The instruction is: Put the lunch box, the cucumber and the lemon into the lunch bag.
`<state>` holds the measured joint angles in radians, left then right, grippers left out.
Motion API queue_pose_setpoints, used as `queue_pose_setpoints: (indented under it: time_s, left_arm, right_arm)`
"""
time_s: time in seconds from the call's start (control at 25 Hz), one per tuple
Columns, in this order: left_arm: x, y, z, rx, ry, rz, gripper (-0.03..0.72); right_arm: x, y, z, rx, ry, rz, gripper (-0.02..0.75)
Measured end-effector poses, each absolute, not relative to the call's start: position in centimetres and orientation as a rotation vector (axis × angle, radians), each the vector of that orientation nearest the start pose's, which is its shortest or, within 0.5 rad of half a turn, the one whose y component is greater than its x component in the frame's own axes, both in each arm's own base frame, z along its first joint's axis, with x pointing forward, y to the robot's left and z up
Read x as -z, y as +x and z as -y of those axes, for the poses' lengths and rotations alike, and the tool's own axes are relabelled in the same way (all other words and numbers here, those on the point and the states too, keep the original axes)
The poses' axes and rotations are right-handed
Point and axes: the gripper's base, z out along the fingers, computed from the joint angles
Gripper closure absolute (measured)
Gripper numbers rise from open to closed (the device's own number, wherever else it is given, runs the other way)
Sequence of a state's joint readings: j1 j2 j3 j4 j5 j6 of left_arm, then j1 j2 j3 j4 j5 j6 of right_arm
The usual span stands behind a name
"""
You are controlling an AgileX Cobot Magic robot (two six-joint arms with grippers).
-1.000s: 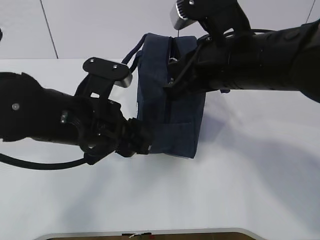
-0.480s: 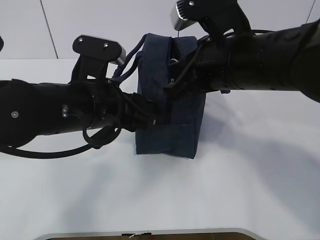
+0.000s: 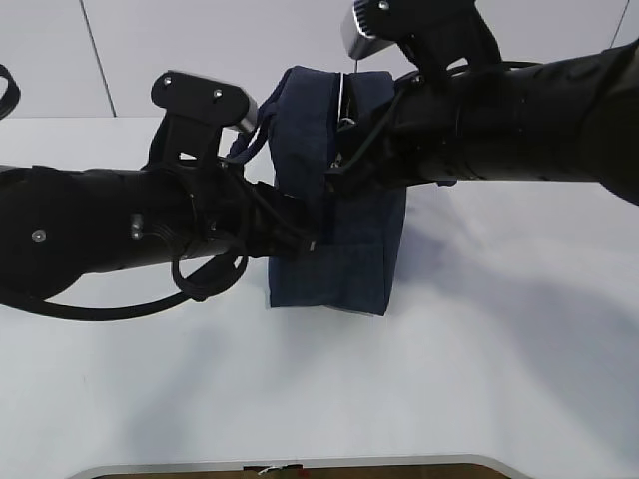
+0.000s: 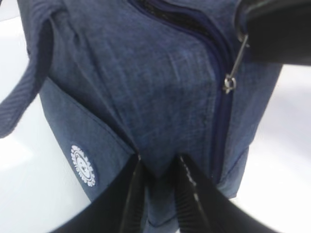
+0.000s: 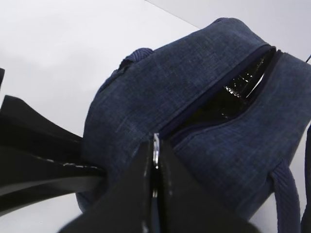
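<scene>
The navy lunch bag [image 3: 344, 235] stands on the white table. My left gripper [image 3: 305, 241] reaches its near end from the left. In the left wrist view this gripper [image 4: 158, 180] is closing on a fold of the lunch bag [image 4: 146, 87], with cloth bunched between the jaws. My right gripper [image 3: 337, 165] comes in from the right and is shut on the silver zipper pull [image 5: 155, 145]. The zipper is partly open and shows dark shiny lining [image 5: 233, 92]. The lunch box, the cucumber and the lemon are out of view.
A white round logo [image 4: 82, 165] marks the bag's side, and a loop handle [image 4: 26, 92] hangs to the left of it. Both black arms cross above the table [image 3: 479, 359]. The table's front edge [image 3: 280, 465] runs along the bottom.
My left gripper has risen from the bag's lower corner to its end and is closing on a fold of cloth. The right gripper has kept its hold on the pull.
</scene>
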<state>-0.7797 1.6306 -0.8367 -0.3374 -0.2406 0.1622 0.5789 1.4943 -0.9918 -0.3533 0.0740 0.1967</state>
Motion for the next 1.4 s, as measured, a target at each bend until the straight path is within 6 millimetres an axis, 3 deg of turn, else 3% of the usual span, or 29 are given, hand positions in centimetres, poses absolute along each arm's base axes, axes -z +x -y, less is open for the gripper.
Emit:
queue_pose_setpoints:
  time_s: [0.12, 0.24, 0.6, 0.88, 1.2, 1.4]
  left_arm:
    - [-21.5, 24.7, 23.5, 0.504, 0.582, -2.004, 0.666]
    - [-21.5, 24.7, 23.5, 0.504, 0.582, -2.004, 0.692]
    - [-21.4, 24.7, 23.5, 0.501, 0.595, -2.006, 0.694]
    - [-20.5, 24.8, 23.6, 0.487, 0.614, -2.028, 0.694]
    - [-19.9, 25.0, 23.8, 0.478, 0.619, -2.038, 0.693]
    - [-19.7, 25.0, 23.8, 0.476, 0.621, -2.043, 0.693]
  right_arm:
    - [-28.4, 28.2, -18.2, -0.243, -0.715, -1.938, 0.733]
    - [-28.4, 28.2, -18.2, -0.25, -0.705, -1.945, 0.733]
    - [-28.5, 28.2, -18.2, -0.254, -0.697, -1.948, 0.733]
    - [-30.0, 28.7, -18.3, -0.248, -0.672, -1.944, 0.733]
    - [-30.4, 28.9, -18.4, -0.243, -0.666, -1.946, 0.733]
    - [-30.5, 29.8, -18.9, -0.233, -0.678, -1.933, 0.733]
